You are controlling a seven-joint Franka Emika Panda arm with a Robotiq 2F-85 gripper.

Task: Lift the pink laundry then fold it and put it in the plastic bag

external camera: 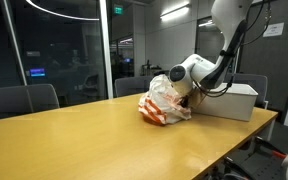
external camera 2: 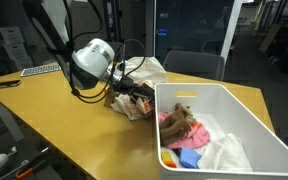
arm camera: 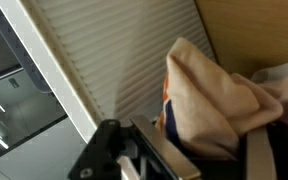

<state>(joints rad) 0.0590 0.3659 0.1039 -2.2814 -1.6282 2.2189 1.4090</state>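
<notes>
Pink laundry [external camera 2: 187, 138] lies crumpled in the white bin [external camera 2: 246, 125], beside the plastic bag [external camera 2: 149, 72] on the tabletop [external camera 2: 64, 125]. Judged light and limp; pinch a raised fold. End effector [external camera 2: 134, 97] sits at the bag; cannot tell whether it is open or closed.

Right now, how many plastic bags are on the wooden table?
1. The plastic bag lies on the table beside the white bin, with the gripper at it. Another could be hidden behind the bin.

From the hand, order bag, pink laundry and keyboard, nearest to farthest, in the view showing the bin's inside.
1. Bag: right at the hand.
2. Pink laundry: inside the bin, beside the bag.
3. Keyboard: far off, on the side opposite the bin.
</notes>
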